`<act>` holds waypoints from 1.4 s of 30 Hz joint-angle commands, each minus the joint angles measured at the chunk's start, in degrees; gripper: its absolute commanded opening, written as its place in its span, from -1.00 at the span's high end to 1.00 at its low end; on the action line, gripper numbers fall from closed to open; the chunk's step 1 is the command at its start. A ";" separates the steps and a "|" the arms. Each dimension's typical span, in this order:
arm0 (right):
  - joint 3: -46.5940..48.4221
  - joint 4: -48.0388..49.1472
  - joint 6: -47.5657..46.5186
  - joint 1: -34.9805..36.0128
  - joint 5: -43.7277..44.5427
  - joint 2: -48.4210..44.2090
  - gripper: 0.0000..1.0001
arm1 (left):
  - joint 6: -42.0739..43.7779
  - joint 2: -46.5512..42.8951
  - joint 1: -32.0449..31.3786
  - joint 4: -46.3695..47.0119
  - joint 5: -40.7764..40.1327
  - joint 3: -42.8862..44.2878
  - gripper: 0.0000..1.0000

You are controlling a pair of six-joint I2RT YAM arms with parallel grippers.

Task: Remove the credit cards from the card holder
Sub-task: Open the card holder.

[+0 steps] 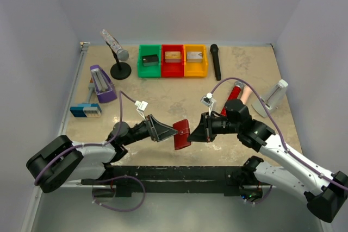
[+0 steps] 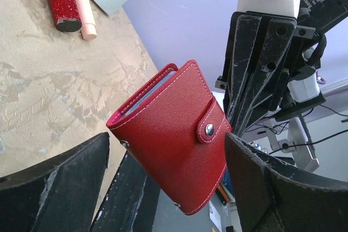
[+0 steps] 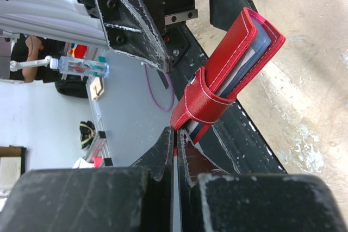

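The dark red card holder [image 1: 181, 133] hangs in the air between my two grippers, folded shut, with its tab strap [image 2: 209, 129] snapped closed. My right gripper [image 1: 199, 131] is shut on the wallet's edge by the strap, as the right wrist view shows [image 3: 174, 132]. The wallet [image 3: 239, 58] shows light blue pocket edges there. My left gripper [image 1: 166, 131] is wide open, its fingers gripping the wallet [image 2: 174, 134] by its two edges. The credit cards are hidden inside the closed wallet.
Green [image 1: 149, 69], red [image 1: 173, 70] and yellow [image 1: 196, 70] bins with blocks stand at the back. A black microphone [image 1: 216, 62], a stand microphone [image 1: 117, 52], a purple device [image 1: 101, 84], a blue item [image 1: 85, 110], a red glitter microphone [image 1: 234, 93] and a white stand [image 1: 274, 96] lie around.
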 commanded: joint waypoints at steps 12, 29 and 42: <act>1.95 3.50 0.64 0.49 -2.54 -2.09 1.00 | -2.54 0.59 -0.27 13.86 2.84 -0.06 -0.60; 0.98 3.06 0.11 0.49 -2.01 -1.83 1.00 | -4.91 -2.56 -0.27 18.79 3.28 -1.56 -0.18; 0.54 3.41 0.02 0.41 -1.83 -1.65 1.00 | -2.72 -10.30 -0.27 10.18 3.90 0.46 -0.13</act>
